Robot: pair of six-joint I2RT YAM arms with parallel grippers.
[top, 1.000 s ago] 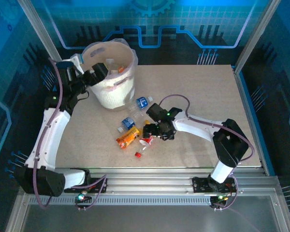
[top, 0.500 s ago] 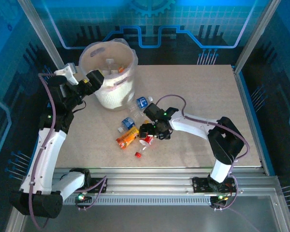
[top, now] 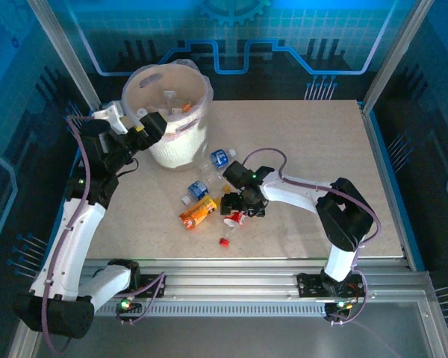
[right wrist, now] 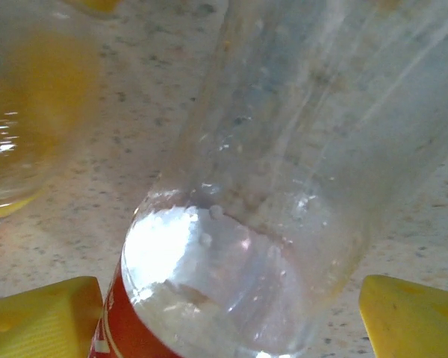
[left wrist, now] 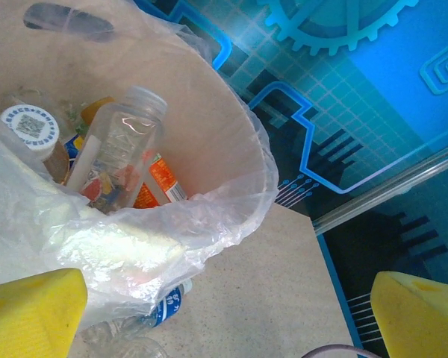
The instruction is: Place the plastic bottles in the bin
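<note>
Right claw (top: 237, 204) spread around a bottle on the table; left claw (top: 152, 124) spread wide, holding nothing, at the rim of the bin.

I judge the task to be more than half done. Several bottles (left wrist: 116, 149) lie inside the bin (top: 138, 82), which stands at the far left corner of the table (top: 313, 142). A small group is left in the middle of the table. The red-label bottle (right wrist: 261, 224) sits between the yellow pads of the right claw, not yet pinched as far as I can see. An orange bottle (top: 198, 212) lies just beside it, and the blue-label bottles (top: 222, 156) lie nearer the bin. A red cap (top: 224, 242) is on the red-label bottle.
</note>
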